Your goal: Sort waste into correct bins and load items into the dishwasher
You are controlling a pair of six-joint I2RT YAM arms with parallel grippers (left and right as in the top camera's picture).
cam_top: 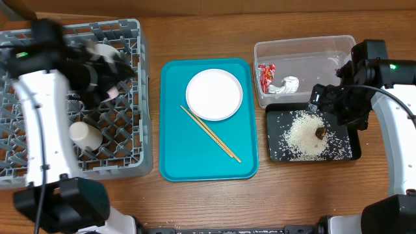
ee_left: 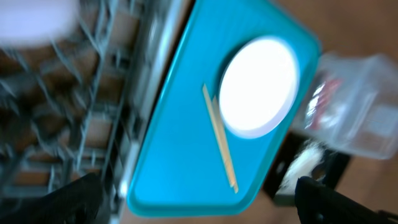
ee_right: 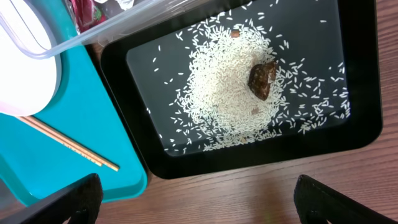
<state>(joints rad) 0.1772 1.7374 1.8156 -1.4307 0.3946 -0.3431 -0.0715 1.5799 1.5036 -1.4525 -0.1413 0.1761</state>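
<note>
The white plate (cam_top: pixel 214 94) and two chopsticks (cam_top: pixel 211 134) lie on the teal tray (cam_top: pixel 175 156). The clear tub (cam_top: pixel 305 55) holds the red wrapper (cam_top: pixel 266 77) and the white tissue (cam_top: pixel 288 84). The black tray (cam_top: pixel 341 153) holds rice (cam_top: pixel 302 133) and the brown bit (cam_top: pixel 320 132). The grey rack (cam_top: pixel 123 39) holds the white cup (cam_top: pixel 86 136); the bowls are hidden under my left arm. My left gripper (ee_left: pixel 199 199) is open and empty over the rack's right side, its view blurred. My right gripper (ee_right: pixel 199 199) is open and empty above the black tray (ee_right: pixel 367 134).
The wooden table (cam_top: pixel 208 201) runs along the front edge. The teal tray (ee_left: pixel 180 155) lies between the rack and the two bins. Both white arm bodies (cam_top: pixel 39 117) stand at the table's left and right sides.
</note>
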